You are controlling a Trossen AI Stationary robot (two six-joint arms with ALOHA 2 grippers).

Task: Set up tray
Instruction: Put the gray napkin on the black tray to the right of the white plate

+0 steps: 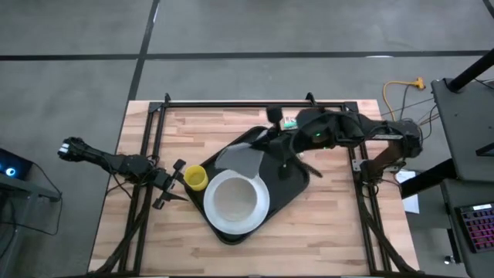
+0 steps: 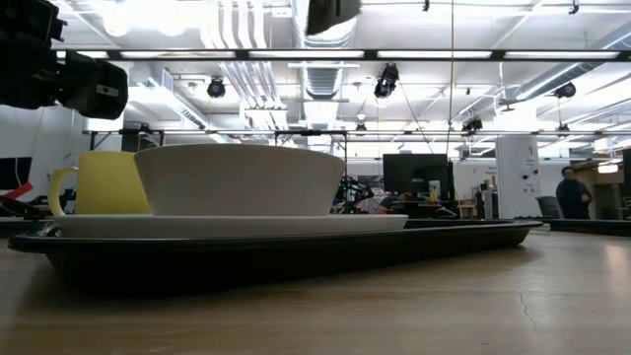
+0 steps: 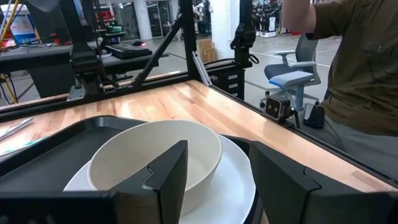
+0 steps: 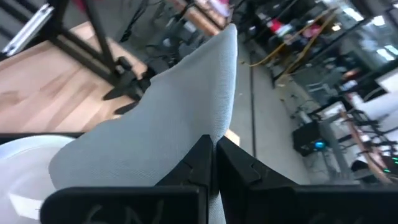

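- The tray (image 1: 287,188) is seen lying askew near the middle of the wooden tabletop (image 1: 340,224); much of its surface is covered by what sits on it.
- A white plate (image 1: 260,207) with a white bowl (image 1: 233,199) on it is carried at the tray's near-left end; in the low view the plate is reduced to a thin edge under the bowl.
- A yellow cup (image 1: 194,177) is seen at the tray's left edge; whether it stands on the tray cannot be told.
- The right gripper (image 4: 212,146) is held over the tray's far part, its jaws pressed together on a grey cloth (image 1: 241,161) that hides part of what lies beyond in the right wrist view.
- The left gripper (image 1: 176,184) is placed just left of the cup, jaws spread.
- A person (image 3: 364,68) is cut off by the frame edge in the left wrist view.
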